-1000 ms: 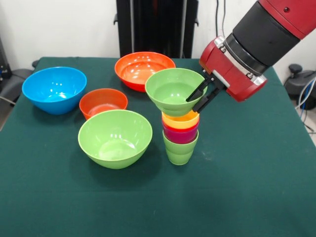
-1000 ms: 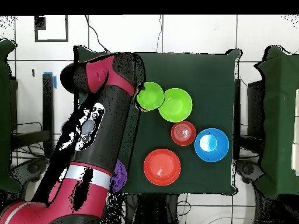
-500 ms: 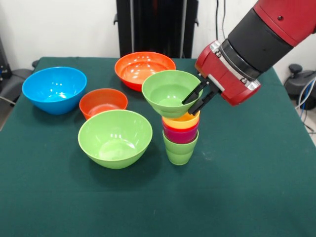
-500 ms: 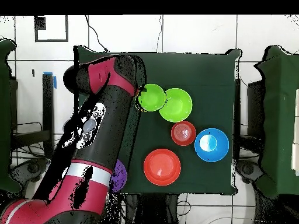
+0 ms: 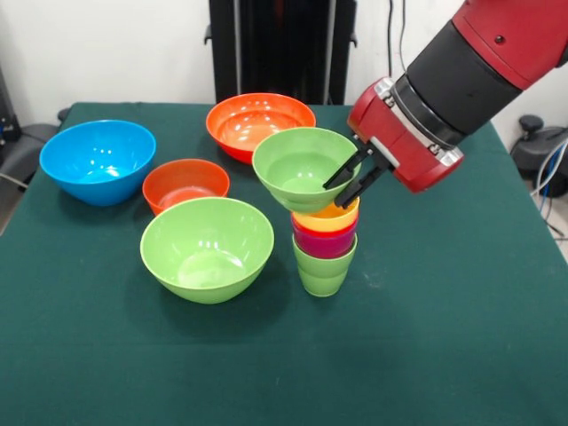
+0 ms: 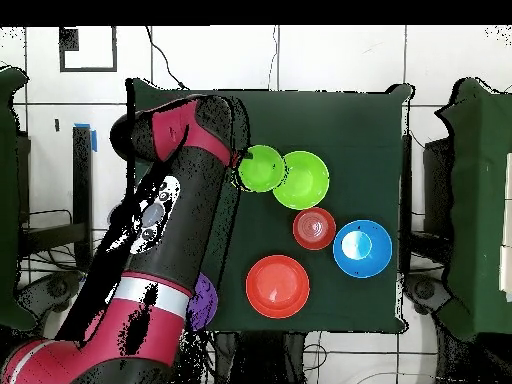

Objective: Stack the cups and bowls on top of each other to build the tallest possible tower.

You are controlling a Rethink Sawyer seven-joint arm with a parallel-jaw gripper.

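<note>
Since ~1 s ago the gripper and the small green bowl have slid toward the picture's left in the front view, bowl now overhanging the tower on that side. Fingers pinch the bowl's rim — one inside, one outside — so gripper is clamped on it, bowl tilted w/ mouth facing the camera.

Tower: green cup at base on the table, red cup then yellow cup nested above. Bowl's underside sits at, probably touching, the yellow rim; contact point is hidden.

To place well: bring bowl base back over stack axis, level the rim, lower gently, open only once it rests — off-centre release could tip the column toward the large green bowl just beside it.

Unstacked: blue bowl, big orange bowl, small orange-red bowl; overhead view shows a purple bowl partly under the arm.
</note>
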